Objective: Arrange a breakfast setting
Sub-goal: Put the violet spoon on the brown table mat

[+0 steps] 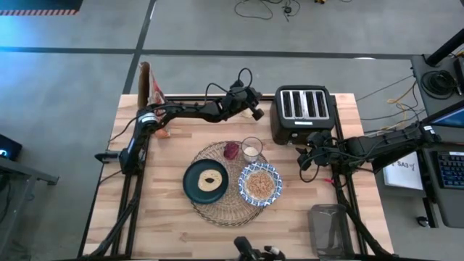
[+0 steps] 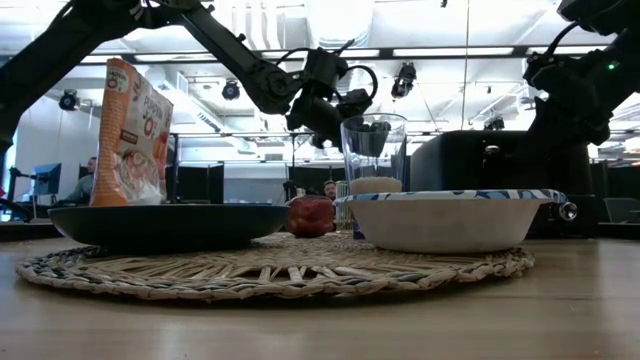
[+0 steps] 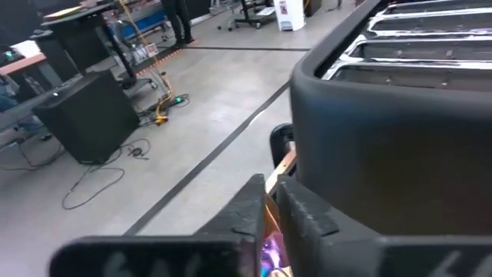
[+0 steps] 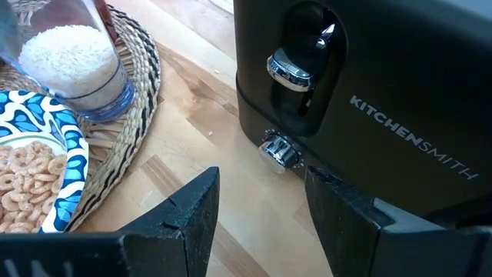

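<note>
Currently: breakfast setting laid mid-table, both arms up by the toaster.

Round woven straw placemat [image 1: 229, 185] at table centre, carrying dark teal plate [image 1: 205, 181] with a pale round item on it, blue-and-white patterned bowl [image 1: 260, 184] of cereal rings beside it, small clear glass [image 1: 251, 149] part-filled with white grains behind the bowl, dark red fruit [image 1: 231, 150] beside the glass. Black four-slot toaster [image 1: 304, 113] beyond the mat. Left gripper [image 1: 255, 112] raised just beside toaster, fingers pressed together on nothing visible. Right gripper [image 1: 310, 148] spread, facing toaster's chrome lever [image 4: 288, 71]. Cereal bag [image 1: 154, 88] at far-left corner.
</note>
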You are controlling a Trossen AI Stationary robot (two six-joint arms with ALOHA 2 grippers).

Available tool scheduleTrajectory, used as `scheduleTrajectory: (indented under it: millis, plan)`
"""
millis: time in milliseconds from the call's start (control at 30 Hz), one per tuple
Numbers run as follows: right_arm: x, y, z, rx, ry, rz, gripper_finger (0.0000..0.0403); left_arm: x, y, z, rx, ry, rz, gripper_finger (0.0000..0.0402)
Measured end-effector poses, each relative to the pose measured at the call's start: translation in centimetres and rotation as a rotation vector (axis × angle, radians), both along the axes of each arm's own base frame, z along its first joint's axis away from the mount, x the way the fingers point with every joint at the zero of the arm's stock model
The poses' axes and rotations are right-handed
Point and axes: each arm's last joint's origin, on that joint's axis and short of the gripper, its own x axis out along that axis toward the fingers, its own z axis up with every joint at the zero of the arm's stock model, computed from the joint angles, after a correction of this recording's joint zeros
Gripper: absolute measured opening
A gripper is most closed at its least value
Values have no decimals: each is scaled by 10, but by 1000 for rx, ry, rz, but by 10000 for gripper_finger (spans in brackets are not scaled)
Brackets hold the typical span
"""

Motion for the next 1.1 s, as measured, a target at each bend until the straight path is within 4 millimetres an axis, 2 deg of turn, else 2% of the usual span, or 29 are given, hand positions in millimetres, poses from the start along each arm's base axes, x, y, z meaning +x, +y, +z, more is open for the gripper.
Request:
scheduleTrajectory:
  millis: [67,300,667,833,1100]
  plan:
    - [0,0,0,0,0,0,183,0,0,0,-6,-4,-17,6]
    - [0,0,0,0,0,0,183,-1,-2,6,-50,-37,-40,1]
    - [0,0,0,0,0,0,183,-14,-10,44,-70,-26,-110,0]
    - [0,0,0,6,-9,-5,183,-16,-11,41,-96,10,-108,0]
    - [7,1,6,94,-159,-85,183,-15,-12,39,-108,-5,-104,0]
